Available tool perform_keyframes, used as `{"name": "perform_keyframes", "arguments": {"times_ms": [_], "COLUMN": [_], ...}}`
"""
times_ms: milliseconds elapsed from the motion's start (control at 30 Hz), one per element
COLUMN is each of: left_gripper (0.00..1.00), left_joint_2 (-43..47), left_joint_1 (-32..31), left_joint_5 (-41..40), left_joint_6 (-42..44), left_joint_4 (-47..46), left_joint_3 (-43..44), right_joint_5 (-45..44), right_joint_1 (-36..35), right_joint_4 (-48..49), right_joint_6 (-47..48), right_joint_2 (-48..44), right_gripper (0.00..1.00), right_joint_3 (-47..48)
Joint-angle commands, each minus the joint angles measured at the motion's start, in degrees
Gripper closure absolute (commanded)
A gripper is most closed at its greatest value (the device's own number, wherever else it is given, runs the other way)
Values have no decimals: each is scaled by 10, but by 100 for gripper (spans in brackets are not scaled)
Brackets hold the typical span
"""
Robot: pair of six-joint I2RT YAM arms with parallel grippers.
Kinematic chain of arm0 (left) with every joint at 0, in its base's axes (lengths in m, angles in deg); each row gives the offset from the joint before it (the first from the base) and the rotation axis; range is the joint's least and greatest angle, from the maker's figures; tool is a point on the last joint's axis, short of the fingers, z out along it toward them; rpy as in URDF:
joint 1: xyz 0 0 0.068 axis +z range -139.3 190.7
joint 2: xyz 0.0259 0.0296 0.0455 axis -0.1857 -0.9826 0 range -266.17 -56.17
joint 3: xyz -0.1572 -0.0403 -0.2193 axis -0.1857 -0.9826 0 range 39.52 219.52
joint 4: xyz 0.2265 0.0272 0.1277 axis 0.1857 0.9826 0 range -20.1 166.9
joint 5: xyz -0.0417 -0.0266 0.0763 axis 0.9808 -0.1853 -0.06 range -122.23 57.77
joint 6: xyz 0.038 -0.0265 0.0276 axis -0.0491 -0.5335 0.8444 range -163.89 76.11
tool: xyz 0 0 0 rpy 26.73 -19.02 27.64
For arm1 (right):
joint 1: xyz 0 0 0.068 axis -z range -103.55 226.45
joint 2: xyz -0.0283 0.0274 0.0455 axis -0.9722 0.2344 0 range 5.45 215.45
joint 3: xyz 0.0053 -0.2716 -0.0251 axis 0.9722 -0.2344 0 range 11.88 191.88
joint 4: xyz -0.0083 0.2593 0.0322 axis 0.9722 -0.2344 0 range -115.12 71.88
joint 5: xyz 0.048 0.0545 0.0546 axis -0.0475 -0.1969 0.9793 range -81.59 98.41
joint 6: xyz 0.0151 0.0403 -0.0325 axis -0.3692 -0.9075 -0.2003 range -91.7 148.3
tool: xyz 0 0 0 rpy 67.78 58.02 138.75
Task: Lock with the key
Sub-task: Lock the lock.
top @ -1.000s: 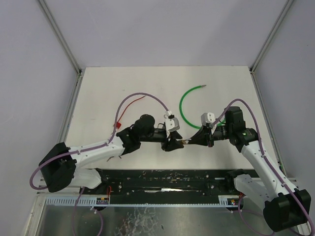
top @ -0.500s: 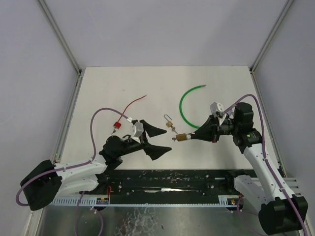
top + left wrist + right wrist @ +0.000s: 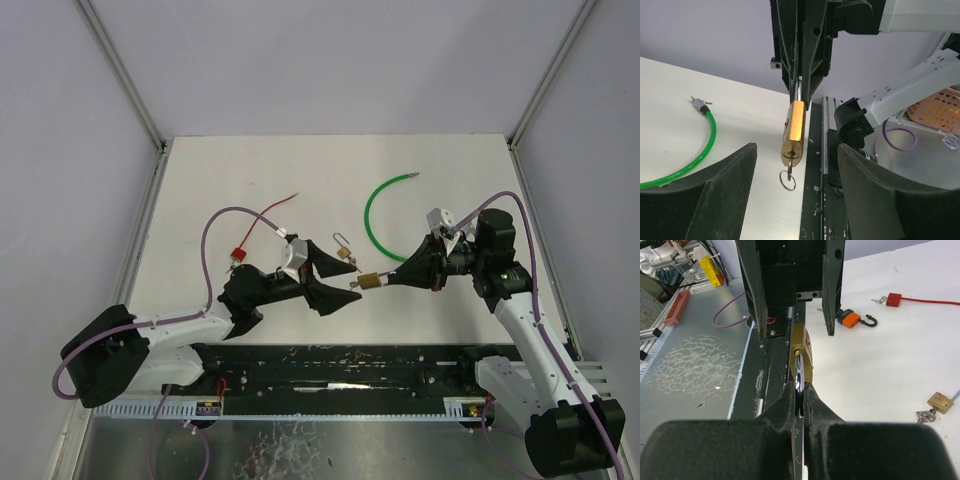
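Padlock [image 3: 368, 280]: smooth rectangular brass body with a bright steel shackle, held in the air between the two grippers.
Key [image 3: 789, 167]: small, metal, seated in the keyhole, with a thin wire ring hanging from it.
Right gripper [image 3: 386, 280]: black fingers pinched tight on the shackle.
Left gripper [image 3: 342, 279]: black tapered fingers spread wide either side of the key end, not touching.
Table [image 3: 450, 180]: flat, white.
Green cable [image 3: 368, 206]: glossy, curved in an arc.

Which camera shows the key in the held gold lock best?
The left wrist camera: the key sticks plainly out of the gold lock. From above it is a tiny speck. The right wrist camera sees only the lock.
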Motion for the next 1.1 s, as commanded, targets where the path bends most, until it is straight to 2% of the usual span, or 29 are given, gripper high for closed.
{"name": "perform_keyframes", "arguments": {"times_ms": [0,233,400,633,800,833,900,1000,1067], "left_gripper": [37,44,54,58,72,78,96,99,99], "left_joint_2": [-28,-86,-98,-107,-119,-120,-119,-108,-90], "left_joint_1": [0,-7,-10,-10,-10,-10,-10,-10,-10], "left_joint_5": [28,45,48,55,71,74,81,83,79], "left_joint_6": [-21,-55,-56,-51,-49,-46,-39,-22,-6], "left_joint_4": [-48,-68,-66,-57,-36,-31,-18,9,30], "left_joint_3": [24,58,67,84,103,106,111,113,109], "right_joint_5": [31,32,32,30,32,33,32,31,28], "right_joint_1": [3,3,3,3,3,3,3,3,3], "right_joint_4": [30,30,30,30,30,30,30,29,26], "right_joint_6": [-12,-13,-14,-14,-14,-13,-12,-12,-9], "right_joint_2": [-5,-5,-3,-5,-6,-8,-10,-15,-18], "right_gripper": [100,100,100,100,100,100,100,97,92], "right_joint_3": [6,5,4,2,1,0,-1,-1,0]}}
